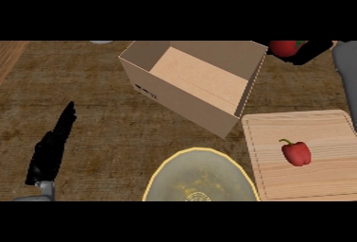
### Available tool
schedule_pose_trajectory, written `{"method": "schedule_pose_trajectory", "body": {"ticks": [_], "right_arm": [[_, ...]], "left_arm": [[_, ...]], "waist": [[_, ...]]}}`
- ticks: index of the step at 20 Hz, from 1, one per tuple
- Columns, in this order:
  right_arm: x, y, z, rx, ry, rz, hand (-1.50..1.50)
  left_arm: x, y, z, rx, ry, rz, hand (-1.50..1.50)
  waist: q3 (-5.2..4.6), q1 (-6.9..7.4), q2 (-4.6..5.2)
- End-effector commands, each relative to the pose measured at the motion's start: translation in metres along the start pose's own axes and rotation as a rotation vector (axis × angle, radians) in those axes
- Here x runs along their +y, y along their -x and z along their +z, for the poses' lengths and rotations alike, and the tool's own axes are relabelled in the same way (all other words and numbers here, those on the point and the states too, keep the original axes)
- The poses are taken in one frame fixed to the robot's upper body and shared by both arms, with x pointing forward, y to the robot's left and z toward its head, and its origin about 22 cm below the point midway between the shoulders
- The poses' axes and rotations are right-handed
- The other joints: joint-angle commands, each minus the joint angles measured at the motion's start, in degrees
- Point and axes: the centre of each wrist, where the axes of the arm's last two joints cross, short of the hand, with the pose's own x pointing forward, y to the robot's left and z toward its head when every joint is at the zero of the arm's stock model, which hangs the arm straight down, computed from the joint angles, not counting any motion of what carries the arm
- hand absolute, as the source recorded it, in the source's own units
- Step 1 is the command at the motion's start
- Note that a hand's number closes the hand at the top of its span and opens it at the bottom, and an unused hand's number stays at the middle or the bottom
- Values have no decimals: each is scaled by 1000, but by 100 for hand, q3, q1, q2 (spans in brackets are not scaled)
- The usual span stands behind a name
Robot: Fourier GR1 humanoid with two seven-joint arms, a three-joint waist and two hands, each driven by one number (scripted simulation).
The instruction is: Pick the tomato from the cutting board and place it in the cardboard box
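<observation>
Right robot hand point(304, 53) curled round tomato point(282, 47) beside open cardboard box point(199, 78), left robot hand point(50, 149) straight-fingered over brown woodgrain table point(90, 118), red pepper point(296, 152) on cutting board point(307, 182)

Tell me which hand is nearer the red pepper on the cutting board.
Right. The right hand, curled round the tomato, is up beyond the board's far edge, above the red pepper. The left hand rests open far across the counter, past the plate.

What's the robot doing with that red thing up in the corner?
The robot's right hand is curled round a tomato, holding it just beside the open cardboard box, not inside yet. A red pepper lies on the cutting board. A yellow-rimmed plate sits in front. The left hand rests open at the left.
</observation>
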Motion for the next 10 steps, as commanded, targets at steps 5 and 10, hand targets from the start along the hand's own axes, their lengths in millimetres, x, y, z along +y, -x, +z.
{"method": "schedule_pose_trajectory", "body": {"ticks": [5,10], "right_arm": [[16,-61,-56,4,-32,2,150],[48,-82,-93,53,-78,27,150]], "left_arm": [[1,13,5,-7,2,8,0],[-19,-9,-9,-13,-2,5,0]], "waist": [[-1,7,8],[0,68,44]]}}
